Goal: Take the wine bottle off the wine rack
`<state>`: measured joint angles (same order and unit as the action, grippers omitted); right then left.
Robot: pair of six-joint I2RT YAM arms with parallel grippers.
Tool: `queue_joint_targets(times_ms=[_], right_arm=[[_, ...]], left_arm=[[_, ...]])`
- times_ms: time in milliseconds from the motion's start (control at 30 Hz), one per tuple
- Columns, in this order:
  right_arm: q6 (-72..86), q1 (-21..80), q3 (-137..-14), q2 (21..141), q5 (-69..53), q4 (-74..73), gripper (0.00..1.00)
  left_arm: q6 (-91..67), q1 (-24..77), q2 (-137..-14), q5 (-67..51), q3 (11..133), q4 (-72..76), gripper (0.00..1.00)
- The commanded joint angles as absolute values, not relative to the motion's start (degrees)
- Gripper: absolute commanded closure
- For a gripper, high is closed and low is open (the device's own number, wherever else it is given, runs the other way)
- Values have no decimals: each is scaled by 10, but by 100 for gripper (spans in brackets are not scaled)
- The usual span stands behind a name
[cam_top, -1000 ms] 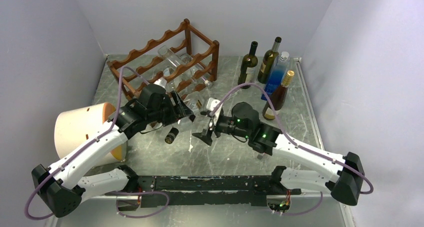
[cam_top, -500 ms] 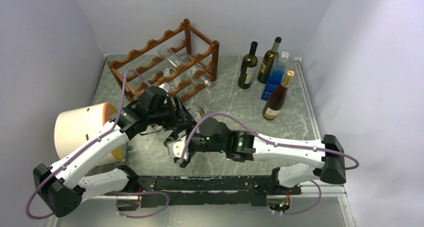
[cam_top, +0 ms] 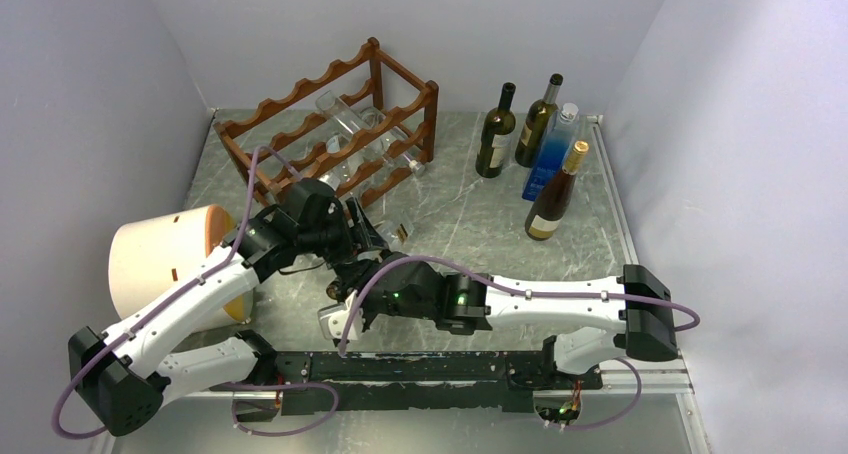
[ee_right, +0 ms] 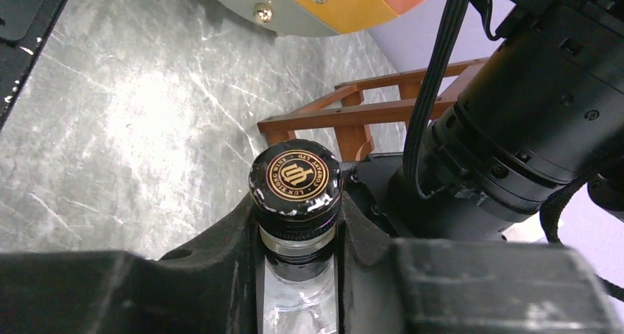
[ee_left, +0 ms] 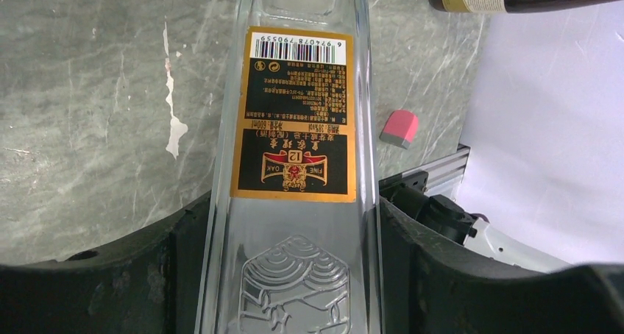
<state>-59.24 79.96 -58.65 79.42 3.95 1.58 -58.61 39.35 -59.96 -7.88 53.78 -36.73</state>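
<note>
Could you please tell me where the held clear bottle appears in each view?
Top external: clear bottle left of centre, partly hidden.
Left wrist: clear bottle fills the centre, bottom to top.
Right wrist: clear bottle bottom centre, black cap showing.
Shared landmark: grey marbled table.

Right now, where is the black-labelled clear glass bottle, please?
The bottle is left of centre, top view, in front of the reddish wooden rack, gripped by both jaws.
</note>
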Motion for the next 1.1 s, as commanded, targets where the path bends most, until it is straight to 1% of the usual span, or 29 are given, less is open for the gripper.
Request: queue_joint_targets(times_ms=[0,33,67,133,167,200,233,400,667,800,933,1067], right_arm=[[-595,791,-586,797,83,49,100],[-590,791,-582,796,82,56,100],[-584,791,-578,794,81,63,100],[-572,791,-564,786,72,70,100],[-565,791,-553,782,70,78,100],[-557,791,-547,775,66,82,100],[-548,791,-542,769,62,85,100],[-490,790,-504,729,62,118,100],[-346,767,-435,644,141,184,100],[-240,718,-422,603,177,171,100],[-142,637,-424,578,180,147,100],[-103,576,-419,562,207,167,100]], left_arm=[[-591,394,-572,-103,558,-309,92],[-589,394,-572,-103,560,-311,83],[-587,394,-572,-104,562,-312,67],[-584,393,-569,-98,565,-318,29],[-584,392,-567,-90,566,-323,13],[-581,392,-563,-87,567,-324,1],[-576,391,-560,-85,568,-323,0],[-554,390,-547,-64,580,-324,1],[-491,390,-515,21,637,-352,1],[-454,390,-495,60,667,-361,1],[-434,390,-486,95,691,-377,1],[-422,390,-481,126,710,-397,1]])
